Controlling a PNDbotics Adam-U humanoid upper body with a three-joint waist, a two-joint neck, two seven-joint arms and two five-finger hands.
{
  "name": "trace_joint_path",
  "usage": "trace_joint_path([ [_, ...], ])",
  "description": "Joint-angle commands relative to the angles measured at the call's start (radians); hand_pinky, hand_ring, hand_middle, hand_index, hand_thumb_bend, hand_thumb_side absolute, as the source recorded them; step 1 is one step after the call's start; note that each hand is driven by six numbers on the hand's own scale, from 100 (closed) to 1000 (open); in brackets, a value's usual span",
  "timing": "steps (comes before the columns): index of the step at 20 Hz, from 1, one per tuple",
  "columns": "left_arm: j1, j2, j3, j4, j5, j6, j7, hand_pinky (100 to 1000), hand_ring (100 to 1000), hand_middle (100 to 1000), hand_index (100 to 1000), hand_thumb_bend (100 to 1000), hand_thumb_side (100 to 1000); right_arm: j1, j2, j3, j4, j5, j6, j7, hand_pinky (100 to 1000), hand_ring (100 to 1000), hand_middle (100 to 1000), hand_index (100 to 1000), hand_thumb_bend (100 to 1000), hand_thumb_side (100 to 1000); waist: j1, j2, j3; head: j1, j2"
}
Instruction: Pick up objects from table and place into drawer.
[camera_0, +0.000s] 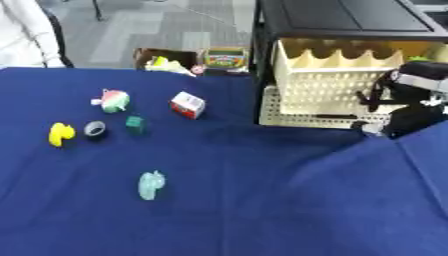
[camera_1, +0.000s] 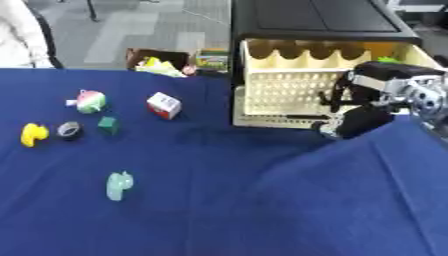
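Several small objects lie on the blue cloth (camera_0: 227, 200) at the left: a yellow duck (camera_0: 60, 134), a dark ring (camera_0: 95, 129), a small green block (camera_0: 135, 123), a green, pink and white toy (camera_0: 113, 100), a red and white box (camera_0: 187, 104) and a pale green figure (camera_0: 150, 185). At the right a black cabinet (camera_0: 350, 20) has its cream perforated drawer (camera_1: 297, 90) pulled out. My right hand (camera_1: 360, 121) hangs black and blurred in front of the drawer's right part, low against its front wall. It is closed on that wall, holding it. My left hand does not show.
Beyond the table's far edge stand a cardboard box (camera_0: 162, 59) with yellow things in it and a colourful carton (camera_0: 226, 57). The cloth rises in a broad fold (camera_0: 385, 170) at the lower right, under my right arm.
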Motion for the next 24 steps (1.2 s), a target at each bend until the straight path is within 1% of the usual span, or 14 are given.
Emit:
trace_joint_path([
  [1, -0.019, 0.04, -0.004, -0.021, -0.02, -0.006, -0.036, 492, 617, 679, 873, 100, 778, 0.006, -0.048, -0.029, -0.049, -0.015, 0.201, 0.186, 100, 139, 100, 603, 372, 477, 0.001, -0.022, -0.002, 0.003, -0.002],
  [6, -0.023, 0.035, -0.014, -0.026, -0.022, -0.018, -0.056, 493, 620, 681, 879, 100, 782, 0.036, -0.051, -0.028, -0.094, -0.043, 0.225, 0.186, 100, 139, 100, 639, 376, 475, 0.001, -0.023, -0.001, 0.001, -0.004],
  [12, -0.03, 0.038, -0.019, -0.026, -0.024, -0.029, -0.059, 495, 622, 682, 879, 100, 785, 0.072, -0.06, -0.039, -0.188, -0.082, 0.276, 0.186, 100, 141, 100, 685, 387, 500, 0.002, -0.025, -0.004, -0.001, -0.007],
  [13, -0.031, 0.037, -0.02, -0.026, -0.024, -0.028, -0.06, 495, 622, 682, 880, 100, 787, 0.076, -0.061, -0.04, -0.201, -0.083, 0.286, 0.186, 100, 146, 100, 704, 388, 514, 0.001, -0.025, -0.005, -0.002, -0.007],
  [15, -0.031, 0.034, -0.021, -0.026, -0.026, -0.028, -0.064, 494, 622, 682, 882, 100, 789, 0.082, -0.063, -0.037, -0.218, -0.088, 0.304, 0.186, 100, 193, 100, 763, 390, 570, 0.0, -0.025, -0.006, -0.004, -0.008],
  [16, -0.032, 0.033, -0.022, -0.026, -0.027, -0.029, -0.067, 493, 621, 682, 882, 100, 789, 0.084, -0.064, -0.032, -0.221, -0.091, 0.309, 0.186, 117, 219, 111, 794, 397, 600, 0.0, -0.025, -0.006, -0.005, -0.009],
  [17, -0.033, 0.031, -0.023, -0.026, -0.027, -0.03, -0.069, 492, 621, 682, 882, 100, 790, 0.084, -0.066, -0.027, -0.22, -0.09, 0.312, 0.186, 138, 237, 149, 839, 404, 626, -0.001, -0.025, -0.005, -0.006, -0.009],
  [20, -0.033, 0.028, -0.025, -0.026, -0.028, -0.031, -0.074, 492, 620, 681, 883, 100, 792, 0.086, -0.068, -0.014, -0.208, -0.071, 0.312, 0.186, 150, 251, 175, 898, 418, 649, -0.003, -0.026, -0.004, -0.009, -0.009],
  [24, -0.026, 0.026, -0.023, -0.026, -0.028, -0.03, -0.078, 489, 619, 681, 882, 100, 797, 0.094, -0.067, -0.022, -0.211, -0.038, 0.303, 0.186, 152, 254, 182, 923, 439, 670, -0.005, -0.026, -0.005, -0.008, -0.008],
])
